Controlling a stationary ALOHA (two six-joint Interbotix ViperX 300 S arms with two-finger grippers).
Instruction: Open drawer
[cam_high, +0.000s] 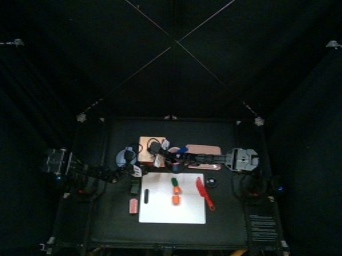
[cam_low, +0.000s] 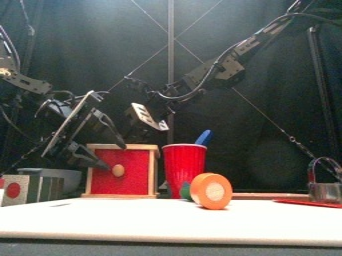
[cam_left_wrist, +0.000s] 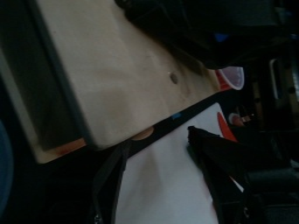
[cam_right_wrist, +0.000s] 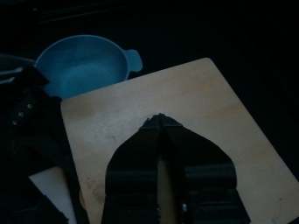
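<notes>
The drawer (cam_high: 155, 147) sits near the back edge of the table (cam_high: 107, 230), a little left of the middle, with its knob (cam_low: 118, 170) facing the front edge. My left gripper (cam_left_wrist: 158, 144) stands wide open in front of that face, off to one side of the knob and holding nothing. My right gripper (cam_right_wrist: 160, 127) has its jaws drawn together, empty, above the drawer's wooden top; I cannot tell whether it presses on the wood or hovers over it. That is the first risk as I judge it: if the top is not pinned, a pull on the knob may drag the whole box toward the front edge instead of sliding the drawer out. The knob is small, so a poorly centred grip could slip off it or catch the face beside it. The cup (cam_low: 185, 165) looks just beside the drawer, with the tape roll (cam_low: 210, 189) nearer the front, and a sideways pull might knock the cup over. My two arms also work close together here, so a careless approach could bump them.
</notes>
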